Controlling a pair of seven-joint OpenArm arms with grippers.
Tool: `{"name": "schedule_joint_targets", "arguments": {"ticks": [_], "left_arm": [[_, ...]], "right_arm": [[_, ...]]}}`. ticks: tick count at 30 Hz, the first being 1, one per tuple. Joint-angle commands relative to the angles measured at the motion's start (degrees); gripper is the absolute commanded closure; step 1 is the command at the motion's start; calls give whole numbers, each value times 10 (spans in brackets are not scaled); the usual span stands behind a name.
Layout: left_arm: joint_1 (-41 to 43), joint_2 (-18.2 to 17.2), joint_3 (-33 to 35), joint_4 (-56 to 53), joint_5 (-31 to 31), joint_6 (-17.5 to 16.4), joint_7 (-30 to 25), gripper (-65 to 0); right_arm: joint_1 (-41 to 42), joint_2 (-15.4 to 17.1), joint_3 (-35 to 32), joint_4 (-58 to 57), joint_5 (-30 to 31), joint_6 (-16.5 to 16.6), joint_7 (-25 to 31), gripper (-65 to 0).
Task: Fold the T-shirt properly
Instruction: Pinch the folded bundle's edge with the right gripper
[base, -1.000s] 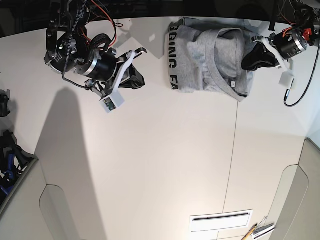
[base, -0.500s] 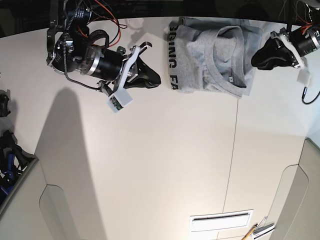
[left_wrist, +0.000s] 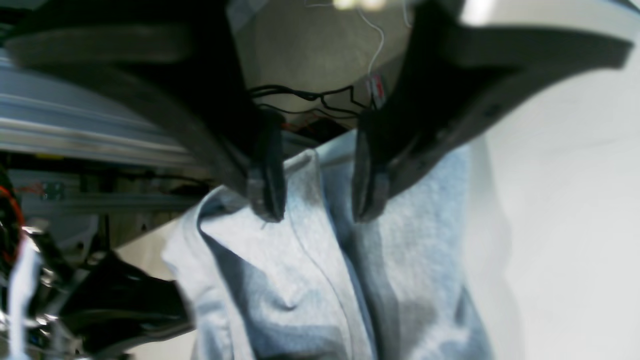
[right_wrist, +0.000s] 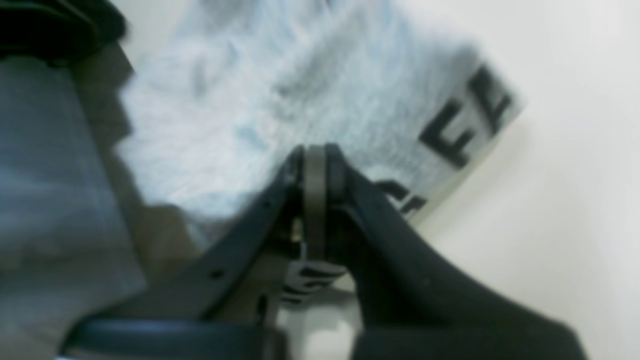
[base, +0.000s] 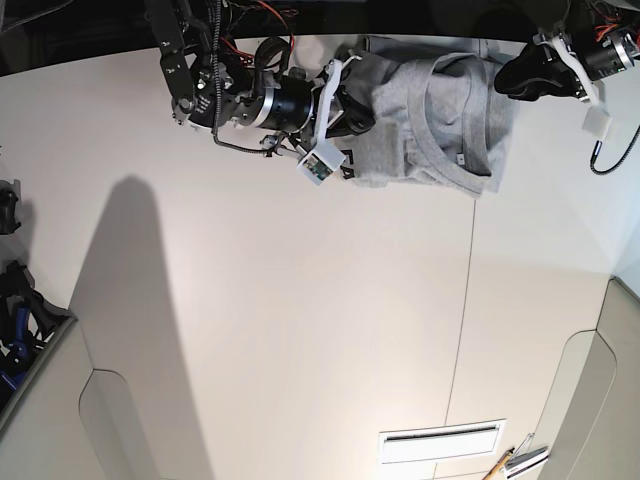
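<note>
Right gripper (right_wrist: 315, 165): jaws pressed together, nothing visibly pinched between the tips, parked over the lettered edge of the T-shirt (base: 430, 110); in the base view it (base: 350, 112) sits on the garment's left edge, covering the black lettering. Half a second ago it was just left of the shirt, a second ago well clear of it, so this arm has swung in fast onto the printed side. Cannot tell whether the tips touch cloth or only hover. Left gripper (left_wrist: 315, 200): jaws parted with a clear gap, empty, fingertips (left_wrist: 267, 200) just above a grey ridge of fabric; in the base view it (base: 512, 78) is at the shirt's right edge, far side. It has drawn back from where it lay on the cloth a second ago, so it looks to have let go of that side. The T-shirt lies at the far edge of the table (base: 320, 330), centre-right, already a compact folded block with the ribbed collar showing on top, lumpy at the right. Judgement: right side still being worked; the shut right gripper would need to open to take the lettered edge, or it is there to press and smooth.
</note>
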Motion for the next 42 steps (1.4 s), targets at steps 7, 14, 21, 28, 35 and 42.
{"name": "schedule_joint_targets", "arguments": {"ticks": [7,14,21,28,35,42], "left_arm": [[2,-6,57,2,5,-3,-10,-278],[10,-7,90,1,19,-3,-18,-278],[10,-7,90,1,45,-3,-28,-234],[10,-20,88,1,24,-3,-9,0],[12,-57,44,1,8,-3,0,0],[26,-87,28,1,15,-3,0,0]], "right_arm": [[26,-2,-1,-57,9,2,10,0],[33,-2,-1,-56,15,2,8,0],[33,-2,-1,-56,15,2,8,0],[33,-2,-1,-56,14,2,8,0],[33,-2,-1,-56,12,2,5,0],[33,-2,-1,-56,13,2,5,0]]}}
